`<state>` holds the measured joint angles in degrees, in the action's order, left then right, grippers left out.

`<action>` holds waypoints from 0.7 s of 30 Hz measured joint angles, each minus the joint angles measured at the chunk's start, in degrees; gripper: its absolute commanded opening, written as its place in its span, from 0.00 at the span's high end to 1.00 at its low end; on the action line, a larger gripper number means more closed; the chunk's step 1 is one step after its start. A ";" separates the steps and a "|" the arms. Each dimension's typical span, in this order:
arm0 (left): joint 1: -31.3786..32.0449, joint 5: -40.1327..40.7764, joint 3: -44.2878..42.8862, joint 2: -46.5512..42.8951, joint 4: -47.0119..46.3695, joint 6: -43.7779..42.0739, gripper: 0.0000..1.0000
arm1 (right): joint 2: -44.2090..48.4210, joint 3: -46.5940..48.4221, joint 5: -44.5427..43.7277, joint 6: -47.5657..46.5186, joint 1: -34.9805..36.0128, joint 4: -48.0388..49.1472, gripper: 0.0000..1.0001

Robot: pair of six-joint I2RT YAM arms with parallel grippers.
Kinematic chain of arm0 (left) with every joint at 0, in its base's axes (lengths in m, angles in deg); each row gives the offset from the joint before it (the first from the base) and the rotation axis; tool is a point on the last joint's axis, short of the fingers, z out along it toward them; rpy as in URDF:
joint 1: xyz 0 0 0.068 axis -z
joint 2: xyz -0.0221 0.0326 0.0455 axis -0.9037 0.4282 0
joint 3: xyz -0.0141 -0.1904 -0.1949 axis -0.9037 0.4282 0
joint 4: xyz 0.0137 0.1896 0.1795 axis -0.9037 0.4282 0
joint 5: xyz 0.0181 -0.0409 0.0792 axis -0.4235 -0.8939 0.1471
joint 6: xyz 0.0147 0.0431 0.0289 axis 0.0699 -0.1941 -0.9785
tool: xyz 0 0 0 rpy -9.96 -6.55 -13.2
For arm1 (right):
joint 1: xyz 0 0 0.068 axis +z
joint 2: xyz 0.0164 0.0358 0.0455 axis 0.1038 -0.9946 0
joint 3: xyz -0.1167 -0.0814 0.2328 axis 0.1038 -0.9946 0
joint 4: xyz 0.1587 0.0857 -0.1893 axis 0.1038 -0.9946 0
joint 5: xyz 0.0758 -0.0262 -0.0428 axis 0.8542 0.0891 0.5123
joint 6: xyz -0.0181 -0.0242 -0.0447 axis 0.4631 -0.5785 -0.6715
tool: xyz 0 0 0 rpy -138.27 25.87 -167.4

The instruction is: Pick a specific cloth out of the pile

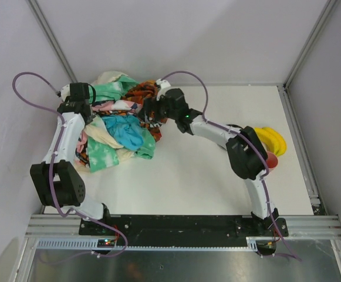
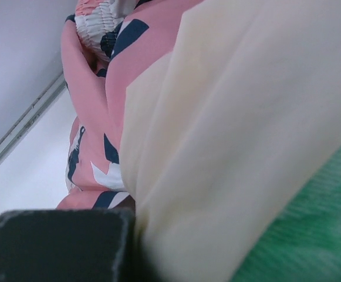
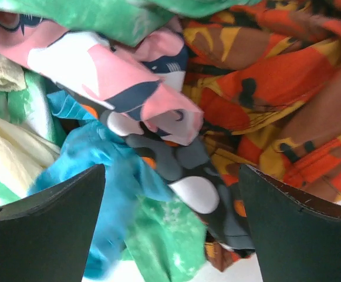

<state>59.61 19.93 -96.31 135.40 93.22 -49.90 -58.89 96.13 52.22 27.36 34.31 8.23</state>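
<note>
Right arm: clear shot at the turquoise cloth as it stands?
Probably yes: right gripper is open at the pile, turquoise cloth exposed beside one finger; only a pink patterned cloth and a dark grey one with white blobs overlap its edge.

Open table [image 1: 193, 176] between pile [image 1: 108, 155] and yellow item [image 1: 274, 140]

The whole desk [image 1: 217, 176] is taken in by a fixed camera set high above and behind the arm bases, tilted down and forward; the pile [image 1: 117, 126] is seen at the far left. The left wrist view is pressed against the pile's side, filled by cream cloth [image 2: 229, 135] and pink patterned cloth [image 2: 94, 100]. The right wrist view is aimed into the pile at close range, framed by the spread fingers of the right claw [image 3: 171, 176]. The pile is shared by all three views; the cloth [image 3: 108, 170] by the overhead and right wrist views.
</note>
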 measured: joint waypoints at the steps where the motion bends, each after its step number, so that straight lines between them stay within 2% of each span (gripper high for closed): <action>1: -0.07 -0.31 0.09 0.00 0.17 0.00 0.99 | -1.27 2.16 -0.72 -0.37 0.94 -1.53 0.01; 7: -1.01 -1.99 0.15 0.00 0.24 -0.04 0.99 | -2.38 3.63 -6.03 -0.90 6.60 -6.51 0.01; 14: -1.53 -3.15 0.50 0.00 0.17 -0.02 0.99 | 1.49 -4.81 -12.70 -1.60 11.37 -7.30 0.01; 21: -1.68 -3.63 0.90 0.00 0.15 -0.02 0.99 | 2.93 -6.03 -17.31 -6.88 15.04 -6.23 0.01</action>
<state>57.93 16.30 -95.41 135.40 93.37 -49.92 -55.96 90.10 34.91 20.47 49.35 2.00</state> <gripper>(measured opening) 0.089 0.993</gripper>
